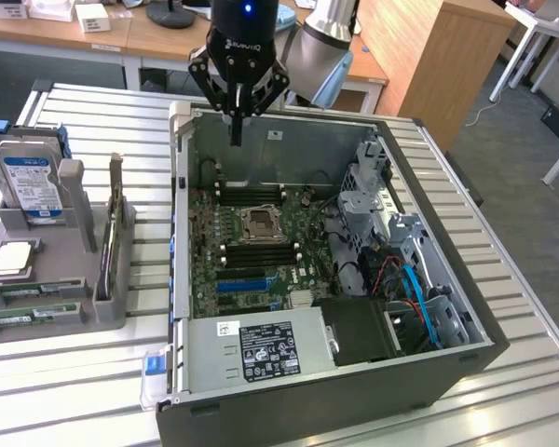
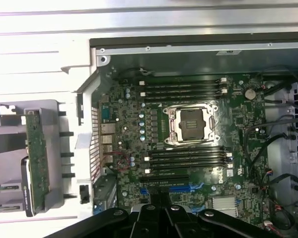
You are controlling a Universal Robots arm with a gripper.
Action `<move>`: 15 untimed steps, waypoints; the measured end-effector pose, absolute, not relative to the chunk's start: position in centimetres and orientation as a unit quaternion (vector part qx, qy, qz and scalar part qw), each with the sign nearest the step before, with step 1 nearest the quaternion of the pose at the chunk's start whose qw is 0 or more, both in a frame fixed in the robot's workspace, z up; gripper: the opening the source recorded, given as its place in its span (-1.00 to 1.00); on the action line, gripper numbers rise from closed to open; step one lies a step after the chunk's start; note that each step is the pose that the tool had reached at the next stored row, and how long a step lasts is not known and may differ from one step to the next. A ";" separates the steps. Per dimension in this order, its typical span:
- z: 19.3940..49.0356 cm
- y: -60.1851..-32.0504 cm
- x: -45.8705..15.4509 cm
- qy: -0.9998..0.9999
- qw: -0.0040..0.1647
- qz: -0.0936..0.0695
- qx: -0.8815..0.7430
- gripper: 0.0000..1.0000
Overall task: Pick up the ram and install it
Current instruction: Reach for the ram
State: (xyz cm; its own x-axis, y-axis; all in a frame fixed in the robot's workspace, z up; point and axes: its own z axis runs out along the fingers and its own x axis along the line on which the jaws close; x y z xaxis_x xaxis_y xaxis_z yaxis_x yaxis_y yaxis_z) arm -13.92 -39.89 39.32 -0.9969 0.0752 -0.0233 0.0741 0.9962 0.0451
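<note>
My claw [image 1: 235,136] is clenched, the two fingers pressed together with nothing between them. It hangs point-down above the far part of the open case [image 1: 373,396], over the board [image 1: 205,261] and close to the far wall. The ram [image 1: 106,250] stands on its long edge in a slot of the grey holder [image 1: 72,186], at the exterior view's left of the case, well apart from my claw. In the wrist view the ram [image 2: 37,153] is a green strip, and the socket [image 2: 191,124] lies between two groups of long slots [image 2: 186,89].
</note>
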 end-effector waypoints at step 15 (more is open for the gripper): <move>39.3 -39.9 -18.7 0.999 0.013 0.022 0.037 -0.79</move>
